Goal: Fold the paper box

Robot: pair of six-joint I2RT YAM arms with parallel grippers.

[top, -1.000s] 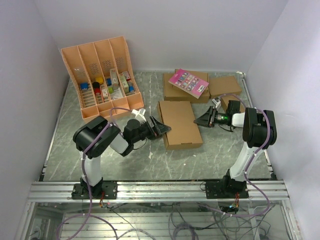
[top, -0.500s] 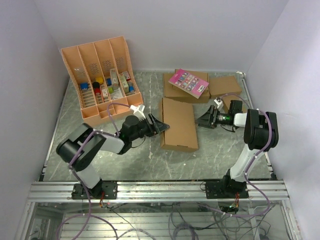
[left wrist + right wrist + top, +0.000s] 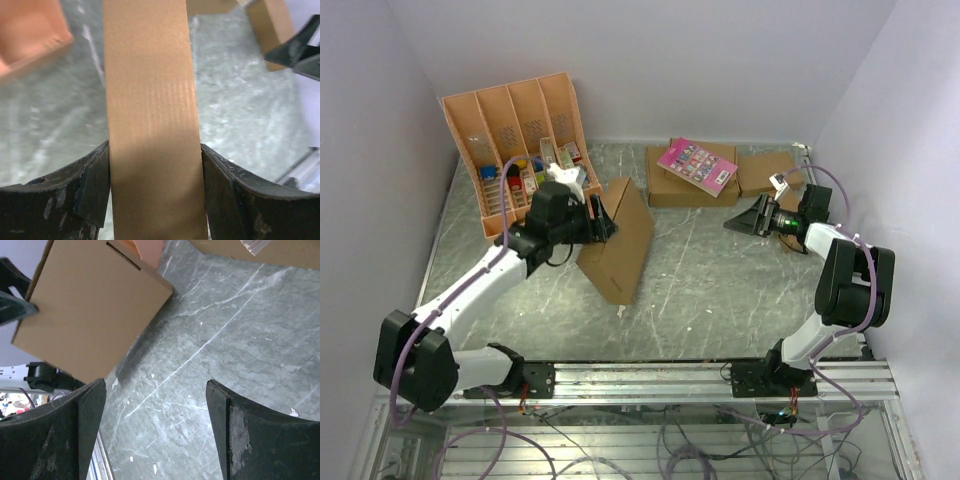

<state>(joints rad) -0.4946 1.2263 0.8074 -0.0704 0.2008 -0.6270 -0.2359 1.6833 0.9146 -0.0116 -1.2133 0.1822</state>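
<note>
Fingers (image 3: 95, 192) of the left gripper (image 3: 599, 222) press against the two broad faces of the paper box (image 3: 622, 240), clamped on its upper end. That box stands steeply tilted just right of the orange compartment tray (image 3: 510, 130), near the tray's front right corner, its lower edge down at the table (image 3: 720, 300). Well to the right of the tray, the right gripper (image 3: 742, 221) hangs with jaws spread wide, holding nothing, pointed toward the box.

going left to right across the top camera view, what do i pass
orange compartment tray → paper box, gripped on edge by the left hand → pink card → right hand, open
</note>
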